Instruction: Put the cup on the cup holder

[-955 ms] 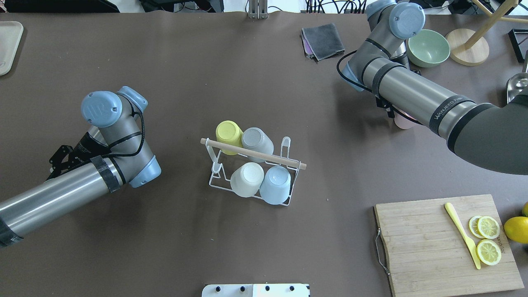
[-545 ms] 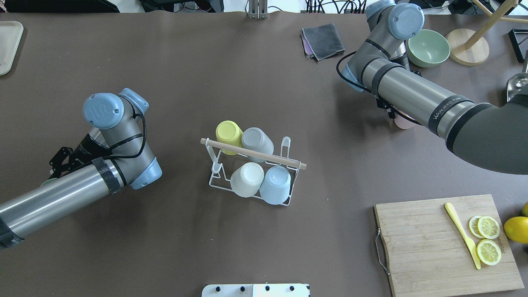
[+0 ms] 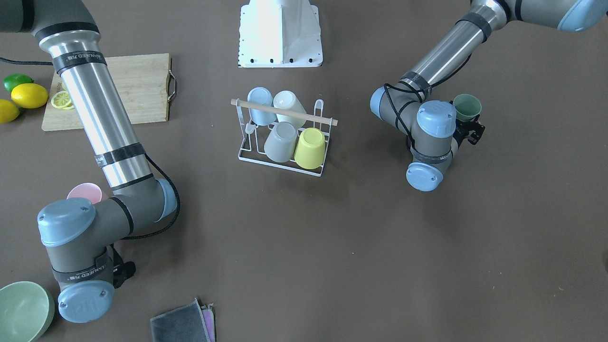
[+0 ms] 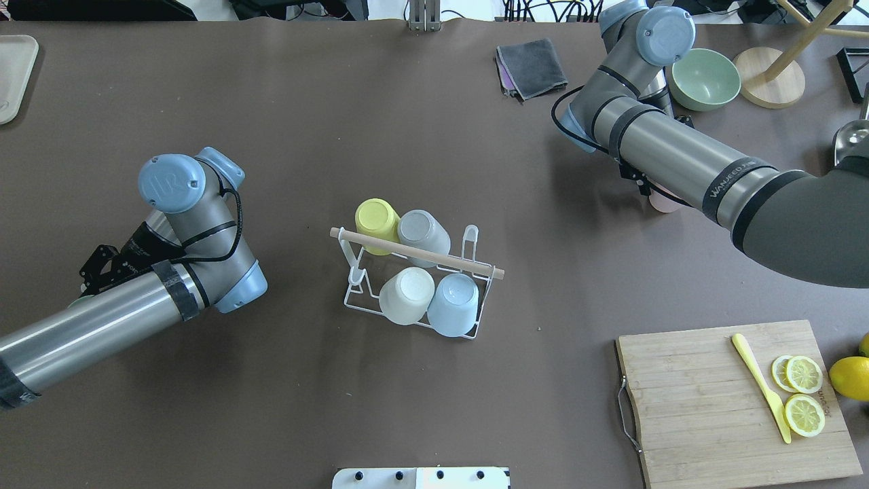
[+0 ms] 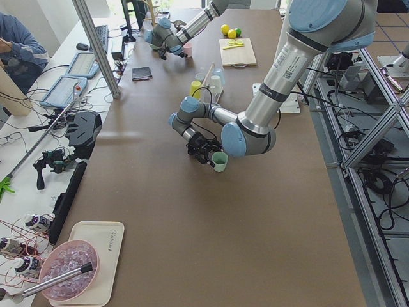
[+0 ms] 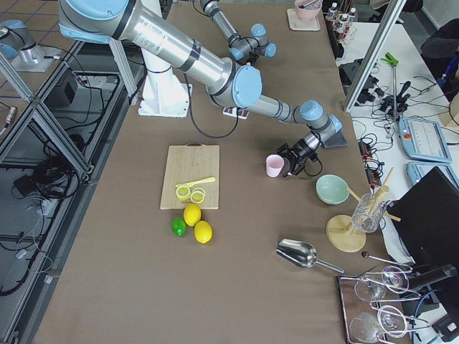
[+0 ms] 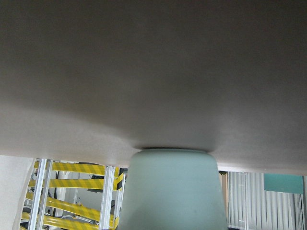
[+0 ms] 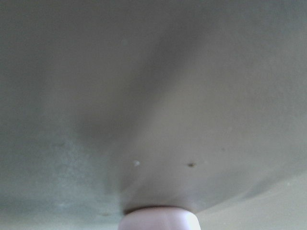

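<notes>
The white wire cup holder (image 4: 354,296) with a wooden rod (image 3: 284,113) stands mid-table. A yellow (image 4: 377,217), a grey (image 4: 422,231), a cream (image 4: 406,293) and a light blue cup (image 4: 453,302) hang on it upside down. A green cup (image 3: 467,107) stands upright on the table at the tip of my left gripper (image 3: 469,127), and fills the bottom of the left wrist view (image 7: 171,191). A pink cup (image 6: 275,165) stands upright at my right gripper (image 6: 288,163). Neither gripper is shut.
A green bowl (image 4: 705,78), a grey cloth (image 4: 533,66) and a wooden stand (image 4: 768,76) sit at the far right. A cutting board (image 4: 719,401) with lemon slices and a yellow knife lies near right. A tray (image 4: 13,75) is at the far left.
Both arms have shifted slightly. The left elbow has moved a little toward the robot and the centre. The right elbow has moved slightly toward the centre. The cups on the holder have not moved.
</notes>
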You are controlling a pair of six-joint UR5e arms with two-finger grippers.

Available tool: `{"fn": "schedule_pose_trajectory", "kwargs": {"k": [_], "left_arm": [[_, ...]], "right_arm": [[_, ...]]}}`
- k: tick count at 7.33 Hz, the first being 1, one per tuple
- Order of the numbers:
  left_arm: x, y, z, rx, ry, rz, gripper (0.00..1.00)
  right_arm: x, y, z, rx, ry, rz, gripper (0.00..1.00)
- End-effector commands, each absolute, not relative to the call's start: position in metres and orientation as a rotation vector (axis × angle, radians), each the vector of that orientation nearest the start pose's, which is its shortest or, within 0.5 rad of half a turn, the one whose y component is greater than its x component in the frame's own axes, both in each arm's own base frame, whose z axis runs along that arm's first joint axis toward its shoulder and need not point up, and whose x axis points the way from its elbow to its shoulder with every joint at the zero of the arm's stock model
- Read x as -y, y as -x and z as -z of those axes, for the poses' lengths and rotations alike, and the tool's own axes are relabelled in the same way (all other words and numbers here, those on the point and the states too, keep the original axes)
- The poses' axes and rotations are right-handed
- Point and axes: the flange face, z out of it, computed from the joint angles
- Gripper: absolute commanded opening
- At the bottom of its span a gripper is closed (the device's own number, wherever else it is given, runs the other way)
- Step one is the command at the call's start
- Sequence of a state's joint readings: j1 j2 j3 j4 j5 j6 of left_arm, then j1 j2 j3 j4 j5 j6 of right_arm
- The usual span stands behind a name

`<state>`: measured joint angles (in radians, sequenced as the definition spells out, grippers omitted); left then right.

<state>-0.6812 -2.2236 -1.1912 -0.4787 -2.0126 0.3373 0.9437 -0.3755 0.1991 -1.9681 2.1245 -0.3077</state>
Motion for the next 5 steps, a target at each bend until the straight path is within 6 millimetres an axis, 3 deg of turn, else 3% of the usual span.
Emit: {"fn": "schedule_pose_trajectory", "kwargs": {"k": [1, 2, 3, 5], "left_arm": [[0.472, -0.438, -0.527, -0.188, 0.927, -0.962, 0.44], [0.473, -0.437, -0.527, -0.188, 0.926, -0.961, 0.28], [0.475, -0.434, -0.527, -0.189, 0.922, -0.956, 0.22], [0.502, -0.391, -0.496, -0.248, 0.823, -0.913, 0.23]], "right_arm": [[0.71, 0.415, -0.514, 0.449, 0.654, 0.729, 1.0], [0.709, 0.416, -0.515, 0.449, 0.657, 0.732, 1.0], [0.709, 0.417, -0.515, 0.45, 0.658, 0.733, 1.0], [0.705, 0.42, -0.519, 0.443, 0.665, 0.736, 1.0]]}}
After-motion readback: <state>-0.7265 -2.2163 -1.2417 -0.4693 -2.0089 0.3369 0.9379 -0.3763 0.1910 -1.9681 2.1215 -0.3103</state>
